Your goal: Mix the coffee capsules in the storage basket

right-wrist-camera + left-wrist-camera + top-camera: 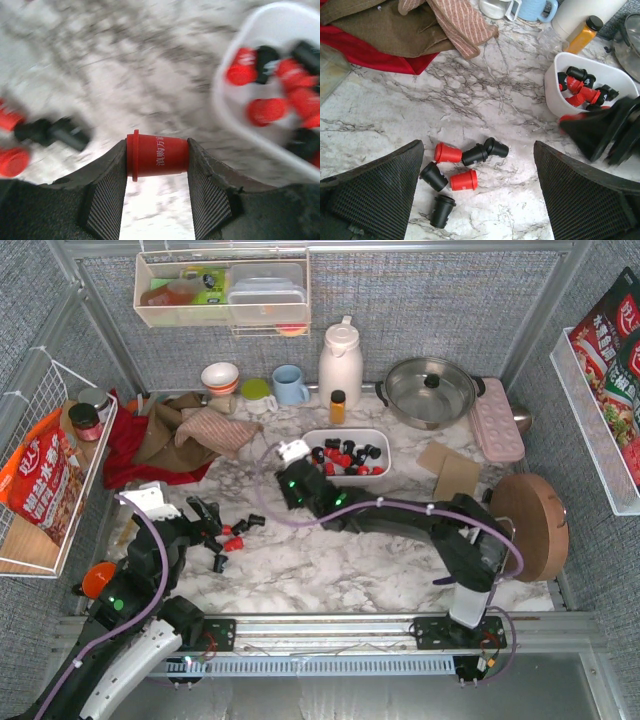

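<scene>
Jaws on the left gripper stand wide apart by the loose capsules on the table, seen from above, while the right gripper sits beside the storage basket. Left wrist: those red and black capsules lie between its fingers. Right wrist: jaws squeeze one red capsule near the basket of coffee capsules.
</scene>
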You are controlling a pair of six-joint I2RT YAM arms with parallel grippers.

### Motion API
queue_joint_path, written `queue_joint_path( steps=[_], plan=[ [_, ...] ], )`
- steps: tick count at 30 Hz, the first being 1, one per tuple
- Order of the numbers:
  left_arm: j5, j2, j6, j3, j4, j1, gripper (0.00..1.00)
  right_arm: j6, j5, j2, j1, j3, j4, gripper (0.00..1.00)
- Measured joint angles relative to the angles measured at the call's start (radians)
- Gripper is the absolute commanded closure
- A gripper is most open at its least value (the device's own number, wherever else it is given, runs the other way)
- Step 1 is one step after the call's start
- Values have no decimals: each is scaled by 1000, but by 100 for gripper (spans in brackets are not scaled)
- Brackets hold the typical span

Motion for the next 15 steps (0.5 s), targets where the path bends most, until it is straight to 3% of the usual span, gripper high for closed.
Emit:
queue_joint_path(
  steps=[8,15],
  plan=[
    [0,0,-2,0,0,0,1,-90,-13,-42,-299,40,-54,51],
    [-3,11,-3,0,0,0,1,-100,-95,64,-475,153,-110,26]
  ],
)
